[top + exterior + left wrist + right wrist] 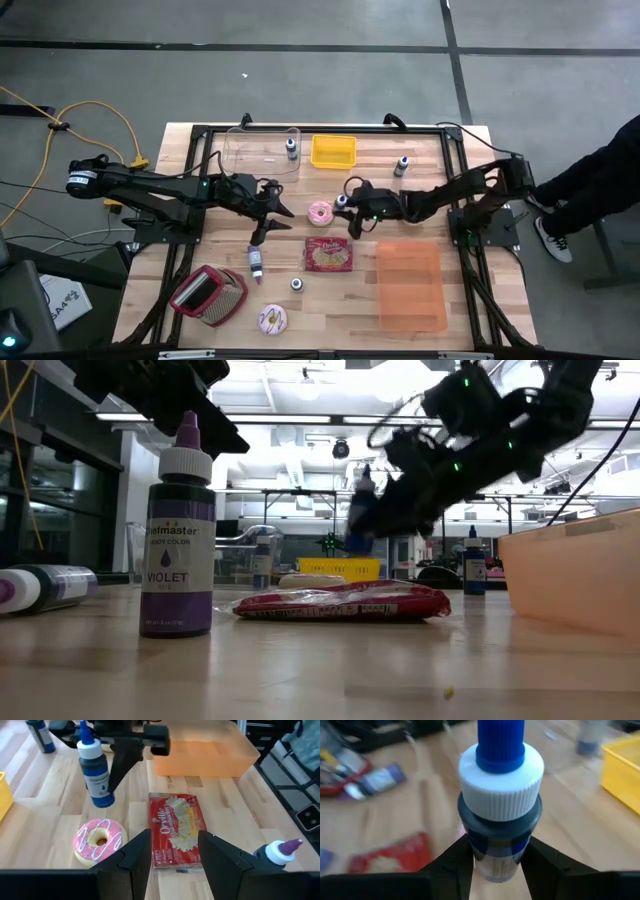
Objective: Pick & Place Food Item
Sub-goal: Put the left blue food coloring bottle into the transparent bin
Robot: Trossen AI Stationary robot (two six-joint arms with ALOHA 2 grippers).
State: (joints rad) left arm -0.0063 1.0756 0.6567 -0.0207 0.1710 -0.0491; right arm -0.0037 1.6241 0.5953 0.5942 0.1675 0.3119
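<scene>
Right gripper (495, 865) clamps a blue-capped bottle (499, 800) by its body, fingers on both sides, bottle upright and lifted off the wood; in the left wrist view the same bottle (95, 767) hangs above the table beside the pink frosted donut (98, 839). High view puts this gripper (352, 205) near the table's middle, just right of the donut (319, 212) and above the red popcorn packet (328, 254). Left gripper (172, 847) hovers with fingers parted, nothing between them, over bare wood left of the popcorn packet (176, 837); in the high view it sits (268, 222) left of the donut. Violet bottle (178, 535) stands upright on the table (200, 170) in the low view, a second one lies on its side (256, 262) below the left gripper. Orange tray (410, 285) lies right of the packet, apart from it. Yellow tray (333, 151) and clear container (260, 150) sit along the far edge, with small dark bottles (292, 149) (402, 166) near them. Second donut (272, 320) rests near the front edge, beside a red-rimmed pouch (208, 295). Person's leg and shoe (555, 240) show at the table's right side.
</scene>
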